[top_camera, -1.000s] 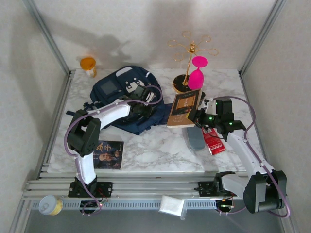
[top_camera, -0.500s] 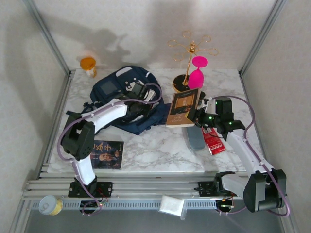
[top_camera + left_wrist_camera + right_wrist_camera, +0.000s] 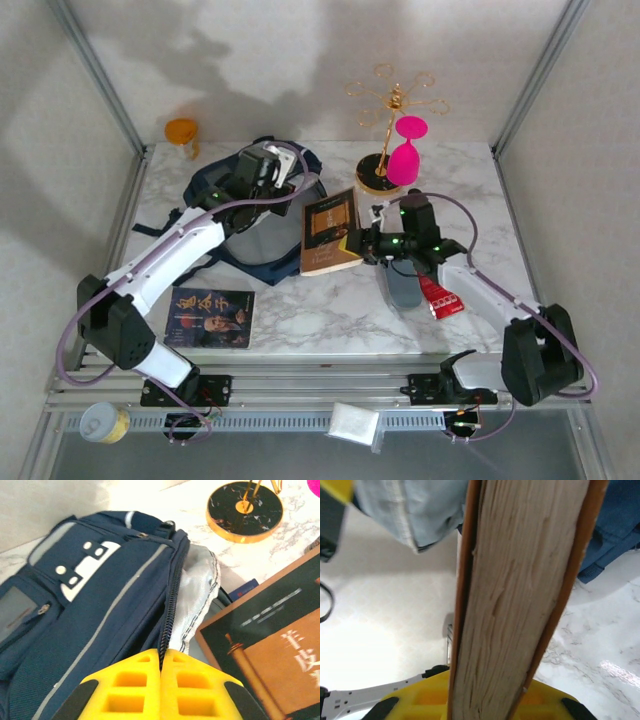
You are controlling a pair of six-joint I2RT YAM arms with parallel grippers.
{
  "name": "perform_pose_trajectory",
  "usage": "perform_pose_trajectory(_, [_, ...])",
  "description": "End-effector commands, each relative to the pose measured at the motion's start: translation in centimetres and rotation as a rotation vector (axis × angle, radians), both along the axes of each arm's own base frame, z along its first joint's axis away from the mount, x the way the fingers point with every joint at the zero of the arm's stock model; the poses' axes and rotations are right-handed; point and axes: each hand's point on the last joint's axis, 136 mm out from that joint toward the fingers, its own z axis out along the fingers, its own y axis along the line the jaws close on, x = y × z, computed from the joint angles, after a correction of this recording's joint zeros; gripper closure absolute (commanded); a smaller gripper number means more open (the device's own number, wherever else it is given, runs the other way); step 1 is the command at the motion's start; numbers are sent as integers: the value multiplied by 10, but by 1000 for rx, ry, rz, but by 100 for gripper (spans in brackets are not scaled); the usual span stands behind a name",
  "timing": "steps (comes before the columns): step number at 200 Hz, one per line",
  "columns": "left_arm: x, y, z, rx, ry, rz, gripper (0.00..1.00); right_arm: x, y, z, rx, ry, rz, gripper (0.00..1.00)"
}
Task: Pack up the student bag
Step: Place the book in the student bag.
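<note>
Currently left gripper (image 3: 161, 656) is clamped shut on the zipper edge (image 3: 170, 605) of the large navy fabric student bag (image 3: 90, 595); the mouth gapes right of the jaws, pale grey lining (image 3: 197, 595) showing. Right gripper (image 3: 485, 697) pinches the thick brown hardcover book (image 3: 520, 590) by its near end. Bag opening sits just left of the book, with the navy bag body around it.

Navy bag (image 3: 225, 200) back left on table (image 3: 300, 310), left gripper (image 3: 278, 165) clamped on its open rim, right gripper (image 3: 360, 244) gripping tilted brown book (image 3: 330, 230) beside the opening, second book (image 3: 210, 317) flat front left, pink glass (image 3: 404, 158) by gold stand (image 3: 383, 112)
</note>
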Motion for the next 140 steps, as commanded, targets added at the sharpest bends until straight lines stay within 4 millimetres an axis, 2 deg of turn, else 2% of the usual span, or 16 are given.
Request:
perform_pose_trajectory(1, [2, 6, 49, -21, -123, 4, 100, 19, 30, 33, 100, -103, 14, 100])
perform_pose_trajectory(37, [-2, 3, 57, -54, -153, -15, 100, 40, 92, 27, 112, -126, 63, 100])
perform_pose_trajectory(62, [2, 8, 66, -69, -172, 26, 100, 69, 129, 22, 150, -146, 70, 100])
perform_pose_trajectory(80, [3, 11, 69, -72, -186, 49, 100, 90, 154, -2, 118, -113, 112, 97])
perform_pose_trajectory(101, [9, 23, 71, -51, -206, 129, 100, 112, 169, -32, 67, -110, 127, 87])
perform_pose_trajectory(126, [14, 32, 73, -58, -225, 190, 100, 137, 176, -73, -6, -99, 116, 80])
perform_pose_trajectory(140, [15, 30, 74, -65, -232, 188, 100, 147, 173, -90, -45, -93, 119, 70])
